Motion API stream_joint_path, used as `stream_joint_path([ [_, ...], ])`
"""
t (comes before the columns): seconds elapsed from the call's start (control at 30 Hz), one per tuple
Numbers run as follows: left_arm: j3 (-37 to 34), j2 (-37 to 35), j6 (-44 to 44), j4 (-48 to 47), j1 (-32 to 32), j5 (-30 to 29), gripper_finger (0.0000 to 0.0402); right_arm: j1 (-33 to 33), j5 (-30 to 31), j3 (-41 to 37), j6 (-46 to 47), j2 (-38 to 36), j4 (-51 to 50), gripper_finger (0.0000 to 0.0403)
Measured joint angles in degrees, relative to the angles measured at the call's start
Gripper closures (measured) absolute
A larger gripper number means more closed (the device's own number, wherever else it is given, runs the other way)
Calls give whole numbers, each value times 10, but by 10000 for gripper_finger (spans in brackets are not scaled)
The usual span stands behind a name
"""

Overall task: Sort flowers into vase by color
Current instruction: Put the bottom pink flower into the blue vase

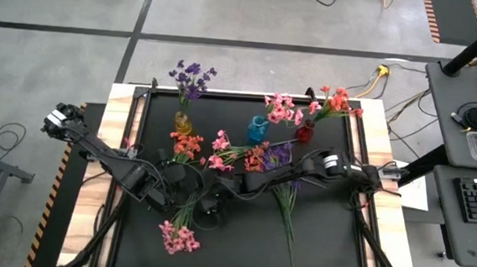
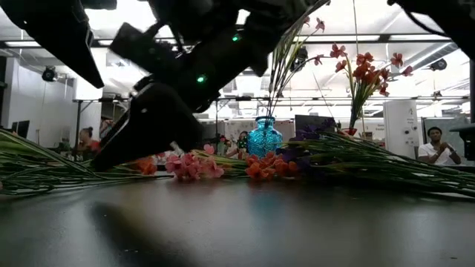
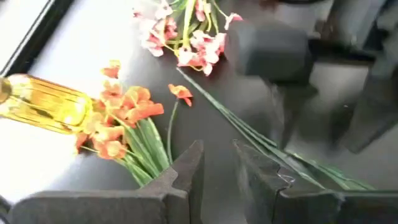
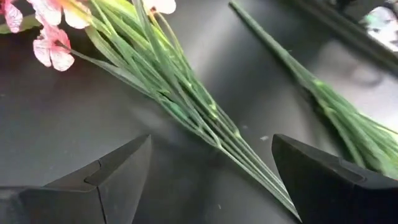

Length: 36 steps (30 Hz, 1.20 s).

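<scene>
Black mat (image 1: 332, 241), glossy, little friction by the look of it; stems will likely skate if nudged. Far left, a pink sprig (image 1: 179, 237) lies loose near the front edge, well apart from any vase. My left gripper (image 3: 214, 177) sits low over the mat with its fingers a narrow gap apart and nothing between them; coral sprigs (image 3: 121, 118) lie just beside one finger, a thin stem bundle (image 3: 249, 134) beside the other. Risk here: closing on the wrong bundle, or on two colours at once, since the stems cross. The yellow vase (image 1: 183, 123) holds purple blooms (image 1: 192, 78) and stands close behind; a careless lift could tip it. Centre: pink, coral and purple heads (image 1: 258, 158) heaped together in front of the blue vase (image 1: 258, 130), which holds a pink sprig. Both arms crowd this patch, so a collision is my main worry. My right gripper (image 4: 211, 180) hovers with fingers wide apart over green stems (image 4: 180, 106), gripping nothing; I judge the fan of stems may split under a pinch. Right: the red vase (image 1: 305, 131) with coral blooms, and another stem (image 1: 286, 217) lying loose.
</scene>
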Motion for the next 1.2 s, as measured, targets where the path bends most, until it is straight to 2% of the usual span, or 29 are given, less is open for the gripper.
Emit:
stream_joint_path([
  [0.27, 0, 0, -3, -4, 0, -6, 332, -10, -23, 89, 9, 62, -50, 82],
  [0.4, 0, 0, -3, -4, 0, -14, 332, -19, -74, 133, 26, 90, -61, 106],
  [0.5, 0, 0, -12, -11, 0, -14, 332, -26, -112, 157, 41, 108, -83, 139],
  [0.6, 0, 0, -33, -33, -2, -14, 332, -28, -116, 161, 40, 111, -94, 183],
  [0.83, 0, 0, -49, -67, -2, -14, 332, -28, -124, 160, 39, 108, -106, 316],
  [0.97, 0, 0, -51, -72, -3, -14, 332, -29, -160, 159, 46, 100, -120, 380],
  [1.2, -1, -8, -106, -139, -23, -10, 332, -27, -181, 132, 26, 50, -167, 390],
])
